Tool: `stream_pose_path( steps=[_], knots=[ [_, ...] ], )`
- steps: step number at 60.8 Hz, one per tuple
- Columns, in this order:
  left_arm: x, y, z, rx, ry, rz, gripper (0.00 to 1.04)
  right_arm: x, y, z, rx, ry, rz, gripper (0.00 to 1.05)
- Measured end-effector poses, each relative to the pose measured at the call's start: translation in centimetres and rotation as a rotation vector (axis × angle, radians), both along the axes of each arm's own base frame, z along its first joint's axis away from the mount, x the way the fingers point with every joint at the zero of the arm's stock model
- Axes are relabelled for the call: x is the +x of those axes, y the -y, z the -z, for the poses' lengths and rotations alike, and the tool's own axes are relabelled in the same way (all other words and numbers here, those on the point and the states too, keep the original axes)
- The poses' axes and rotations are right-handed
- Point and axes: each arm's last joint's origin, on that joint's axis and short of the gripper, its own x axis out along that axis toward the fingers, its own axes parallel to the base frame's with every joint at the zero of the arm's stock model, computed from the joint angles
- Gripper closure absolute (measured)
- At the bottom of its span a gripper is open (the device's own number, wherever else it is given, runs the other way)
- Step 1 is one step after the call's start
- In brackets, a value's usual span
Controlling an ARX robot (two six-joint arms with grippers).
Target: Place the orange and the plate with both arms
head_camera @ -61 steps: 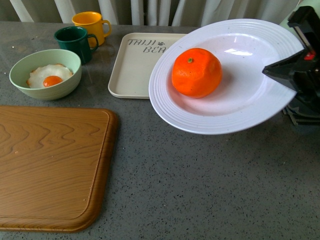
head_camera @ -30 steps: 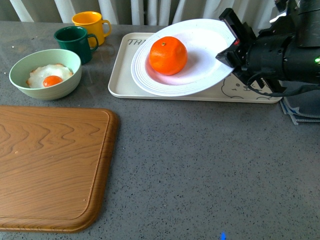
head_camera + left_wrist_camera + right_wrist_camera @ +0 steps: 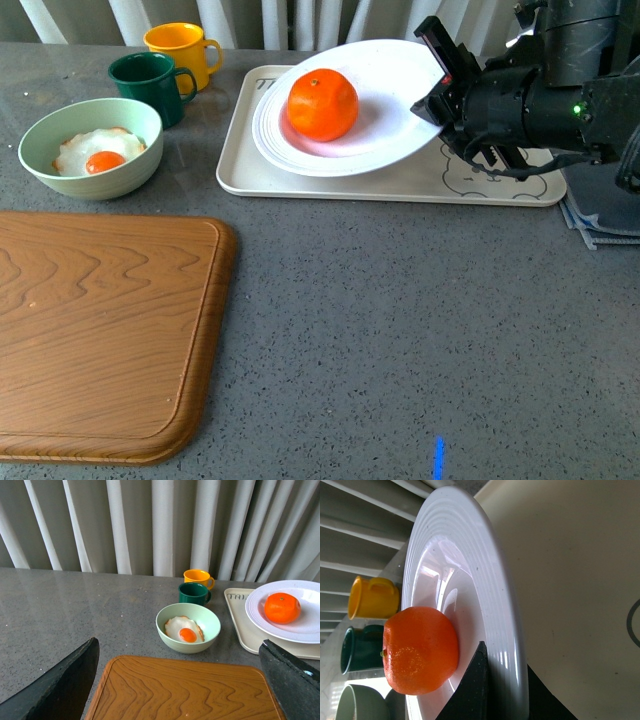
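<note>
Right claw [image 3: 438, 85] clamped on plate [image 3: 385, 140] rim | orange [image 3: 322, 104] to claw's left, plate tilted over tray [image 3: 490, 188] | left claw [image 3: 182, 680] spread, empty, farther off

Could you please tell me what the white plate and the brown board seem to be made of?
The plate: likely glazed ceramic or melamine, glossy white, with bright highlights on its ridged rim. The board: wood, or a wood-look surface, with wavy brown grain and a soft sheen.
</note>
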Motion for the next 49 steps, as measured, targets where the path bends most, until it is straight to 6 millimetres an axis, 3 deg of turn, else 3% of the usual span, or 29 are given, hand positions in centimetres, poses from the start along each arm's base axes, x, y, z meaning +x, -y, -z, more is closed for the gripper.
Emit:
stream_pose_path(
  steps=[22, 32, 37, 49],
  knots=[
    [0.0, 0.0, 0.0, 0.000, 0.000, 0.000, 0.09, 1.2, 0.5, 1.4, -0.004, -0.026, 0.018, 1.00],
    [0.0, 0.0, 0.0, 0.000, 0.000, 0.000, 0.09, 0.8, 1.3, 2.2, -0.029, -0.044, 0.045, 0.75],
    [0.0, 0.0, 0.0, 0.000, 0.000, 0.000, 0.09, 0.0, 2.1, 3.1, -0.065, -0.054, 0.067, 0.57],
    [0.0, 0.0, 0.0, 0.000, 0.000, 0.000, 0.09, -1.8, 2.8, 1.9, -0.115, -0.003, 0.065, 0.24]
  ],
)
